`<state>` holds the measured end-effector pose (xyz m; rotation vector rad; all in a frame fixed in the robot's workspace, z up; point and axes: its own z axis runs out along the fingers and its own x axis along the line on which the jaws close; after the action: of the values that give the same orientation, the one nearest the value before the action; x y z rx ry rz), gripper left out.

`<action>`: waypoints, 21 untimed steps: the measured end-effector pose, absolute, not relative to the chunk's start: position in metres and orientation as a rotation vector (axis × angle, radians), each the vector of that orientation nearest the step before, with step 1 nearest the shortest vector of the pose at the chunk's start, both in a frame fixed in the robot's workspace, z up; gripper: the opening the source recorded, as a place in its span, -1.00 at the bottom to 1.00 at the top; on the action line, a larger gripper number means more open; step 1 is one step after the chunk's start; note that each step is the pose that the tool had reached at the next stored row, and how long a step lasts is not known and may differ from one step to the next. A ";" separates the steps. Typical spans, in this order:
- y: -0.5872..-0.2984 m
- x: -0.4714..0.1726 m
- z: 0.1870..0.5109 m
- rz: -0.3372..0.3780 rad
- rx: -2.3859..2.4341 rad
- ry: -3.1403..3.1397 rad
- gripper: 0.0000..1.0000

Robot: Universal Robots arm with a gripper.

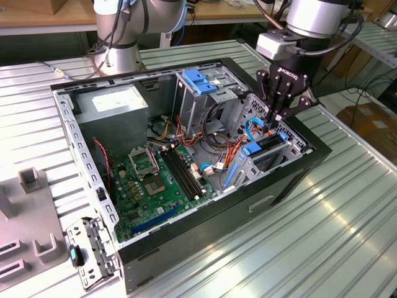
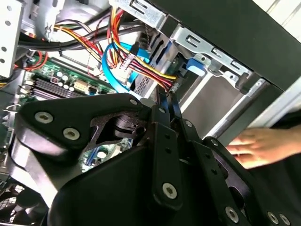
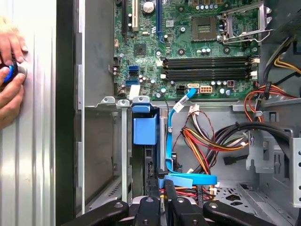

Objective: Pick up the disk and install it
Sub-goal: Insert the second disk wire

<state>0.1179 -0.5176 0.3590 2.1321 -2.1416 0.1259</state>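
Observation:
The disk stands on edge in the drive bay at the exterior view's right side of the open computer case. It is dark with blue rails. In the first wrist view its blue tab sits at the bay's mouth, and the dark body runs back toward the fingers. My gripper reaches down into the bay directly over the disk. Its black fingers are drawn close together at the disk's upper edge, with only a thin slit between them. I cannot tell whether they touch it. The same narrow fingertips show in the second wrist view.
A tall grey cage with a blue latch stands behind the bay. A blue cable and bundled wires crowd the space beside my fingers. The motherboard fills the case floor. A person's hand rests on the table outside the case wall.

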 end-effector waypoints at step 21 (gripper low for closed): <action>-0.548 0.116 0.352 -0.005 2.201 -2.205 -0.68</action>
<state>0.1159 -0.5477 0.3519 2.2010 -2.2052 -0.0050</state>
